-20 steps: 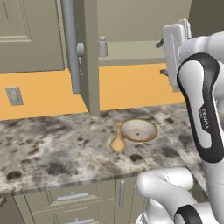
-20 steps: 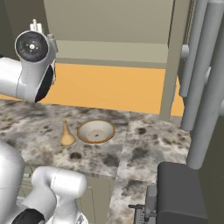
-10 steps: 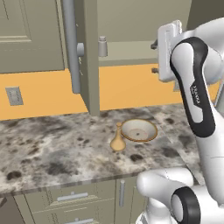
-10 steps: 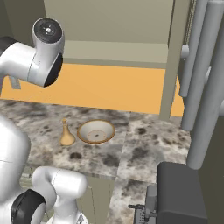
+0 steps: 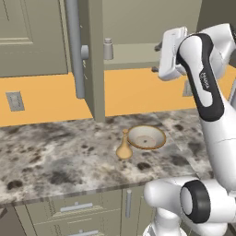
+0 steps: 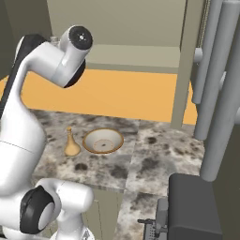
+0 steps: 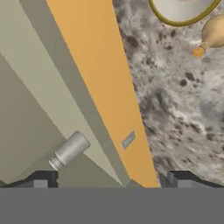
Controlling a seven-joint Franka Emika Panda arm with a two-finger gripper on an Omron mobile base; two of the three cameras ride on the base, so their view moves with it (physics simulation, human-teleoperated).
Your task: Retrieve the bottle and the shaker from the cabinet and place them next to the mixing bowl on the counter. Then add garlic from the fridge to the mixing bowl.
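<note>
The small grey shaker (image 5: 108, 48) stands on the shelf of the open cabinet (image 5: 138, 27). In the hand view the shaker (image 7: 69, 150) lies ahead of and between the finger tips. My gripper (image 5: 156, 58) hangs open and empty at shelf height, to the right of the shaker and apart from it; in the hand view the gripper (image 7: 111, 180) has its jaws wide. A tan bottle (image 5: 123, 147) stands on the speckled counter (image 5: 55, 156) just left of the mixing bowl (image 5: 146, 137). From the right, the bottle (image 6: 71, 144) and bowl (image 6: 103, 140) sit below my arm.
The open cabinet door (image 5: 94, 60) with its long bar handle (image 5: 73, 46) juts out left of the shaker. An orange wall (image 5: 133, 90) with an outlet (image 5: 14, 100) backs the counter. Drawers (image 5: 73, 209) sit below. A dark appliance (image 6: 192, 206) stands at the right.
The arm has swung its hand left and slightly up, closer to the cabinet opening and the shaker. The jaws have stayed open; bottle and bowl have not moved.
</note>
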